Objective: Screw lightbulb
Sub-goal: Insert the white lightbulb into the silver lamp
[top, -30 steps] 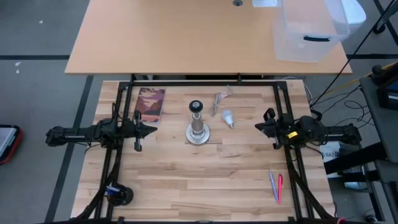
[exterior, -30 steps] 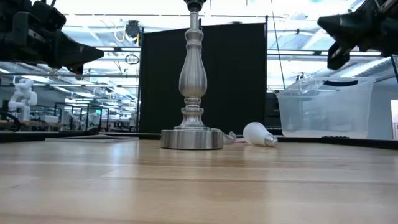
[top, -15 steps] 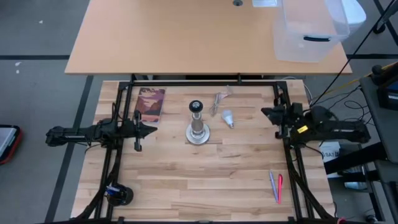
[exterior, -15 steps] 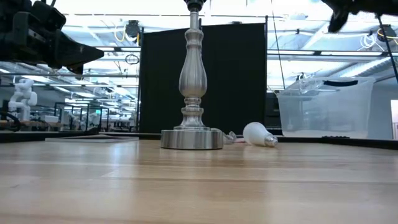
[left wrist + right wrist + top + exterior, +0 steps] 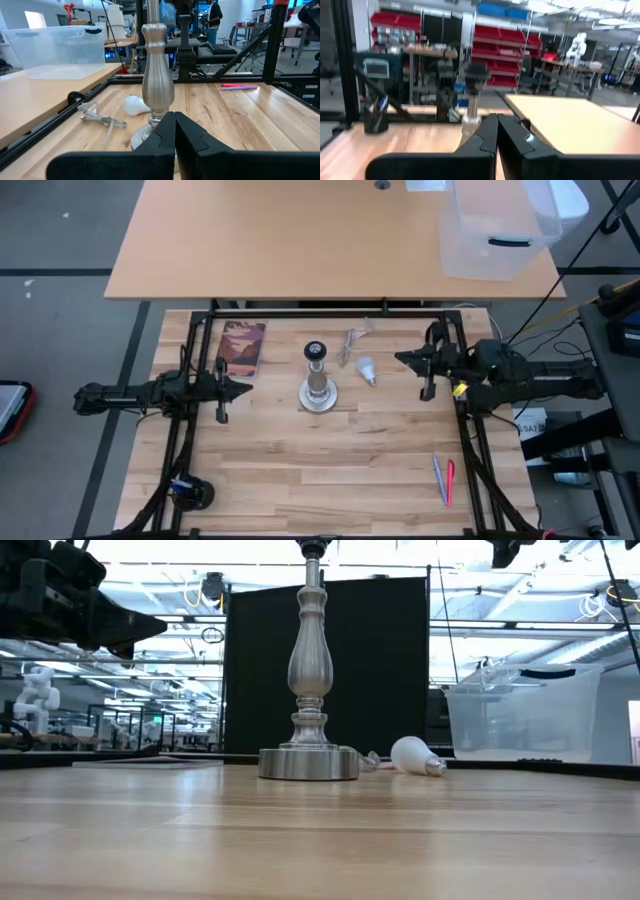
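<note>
- A silver lamp stand [image 5: 317, 388] stands upright near the middle of the wooden counter [image 5: 300, 480], its dark socket on top.
- A booklet [image 5: 241, 348] with a reddish cover lies flat at about ten o'clock from the stand.
- A crumpled clear wrapper [image 5: 354, 340] lies at about one o'clock from the stand.
- Two pens [image 5: 443, 480], one pink and one bluish, lie side by side toward the counter's five o'clock corner.
- A dark round object [image 5: 190, 493] sits at the seven o'clock corner.
- A clear plastic bin [image 5: 497, 225] rests on the separate tan table [image 5: 280, 240] beyond, at one o'clock.
</note>
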